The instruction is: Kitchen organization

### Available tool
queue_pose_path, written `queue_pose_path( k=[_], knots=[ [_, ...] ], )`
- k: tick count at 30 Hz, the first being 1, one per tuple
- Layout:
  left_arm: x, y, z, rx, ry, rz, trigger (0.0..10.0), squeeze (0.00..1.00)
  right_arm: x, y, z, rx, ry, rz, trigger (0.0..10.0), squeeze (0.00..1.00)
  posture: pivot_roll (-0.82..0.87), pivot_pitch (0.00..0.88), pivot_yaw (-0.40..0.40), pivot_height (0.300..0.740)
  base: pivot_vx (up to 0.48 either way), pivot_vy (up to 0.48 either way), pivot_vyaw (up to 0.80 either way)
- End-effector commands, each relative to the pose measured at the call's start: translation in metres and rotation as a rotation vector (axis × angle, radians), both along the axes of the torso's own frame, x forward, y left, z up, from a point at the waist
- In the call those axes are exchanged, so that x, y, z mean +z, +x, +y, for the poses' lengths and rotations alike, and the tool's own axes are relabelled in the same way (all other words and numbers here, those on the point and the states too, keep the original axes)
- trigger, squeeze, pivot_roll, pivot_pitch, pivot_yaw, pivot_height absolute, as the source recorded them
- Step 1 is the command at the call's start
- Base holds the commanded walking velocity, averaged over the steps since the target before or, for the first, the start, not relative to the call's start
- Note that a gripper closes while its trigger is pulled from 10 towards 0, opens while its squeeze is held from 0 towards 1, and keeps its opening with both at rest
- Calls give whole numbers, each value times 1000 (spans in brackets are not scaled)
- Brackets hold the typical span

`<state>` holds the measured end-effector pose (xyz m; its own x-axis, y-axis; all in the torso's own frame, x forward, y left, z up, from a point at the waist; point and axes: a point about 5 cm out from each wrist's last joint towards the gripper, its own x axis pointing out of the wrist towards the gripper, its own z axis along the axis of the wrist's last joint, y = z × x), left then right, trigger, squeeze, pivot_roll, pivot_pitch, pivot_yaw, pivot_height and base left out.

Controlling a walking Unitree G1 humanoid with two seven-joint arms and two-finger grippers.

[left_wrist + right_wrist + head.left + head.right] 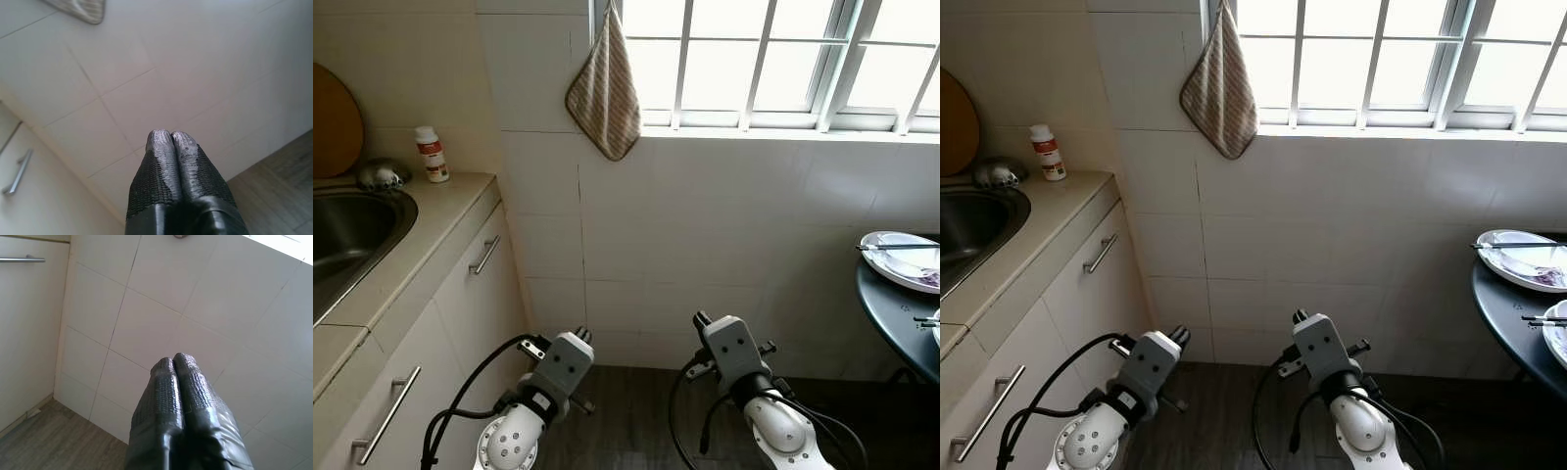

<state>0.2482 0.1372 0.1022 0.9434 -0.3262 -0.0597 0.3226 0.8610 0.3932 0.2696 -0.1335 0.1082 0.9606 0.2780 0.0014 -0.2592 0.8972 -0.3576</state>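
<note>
Left eye view: cloth (605, 93); bottle (432, 154); sink (352, 230)

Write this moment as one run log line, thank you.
left gripper: shut, empty | right gripper: shut, empty | facing: tiled wall

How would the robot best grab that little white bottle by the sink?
Grip the white bottle around its body below the cap, coming from the front edge of the counter. It stands upright against the tiled wall, so only its front and sides look reachable.

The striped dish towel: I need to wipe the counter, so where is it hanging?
In the left eye view, the striped dish towel hangs at the window's left edge, against the tiled wall, up and right of the white bottle on the counter.
</note>
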Motion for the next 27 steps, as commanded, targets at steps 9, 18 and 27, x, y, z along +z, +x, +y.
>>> queue_pose_path(
  k=[9,18,27],
  knots=[
    [5,4,5,27,-22,-19,10000,0,4,8,-7,-52,-42,-25,10000,0,-14,0,-7,740,0,-469,0],
    [9,7,8,60,-123,-22,10000,0,10,11,-8,-37,-14,-43,10000,1000,-15,0,-7,740,0,-360,0],
    [12,12,19,142,-166,-46,10000,1000,20,16,-15,-61,-21,-107,10000,1000,-15,0,-13,740,0,0,0]
  ],
)
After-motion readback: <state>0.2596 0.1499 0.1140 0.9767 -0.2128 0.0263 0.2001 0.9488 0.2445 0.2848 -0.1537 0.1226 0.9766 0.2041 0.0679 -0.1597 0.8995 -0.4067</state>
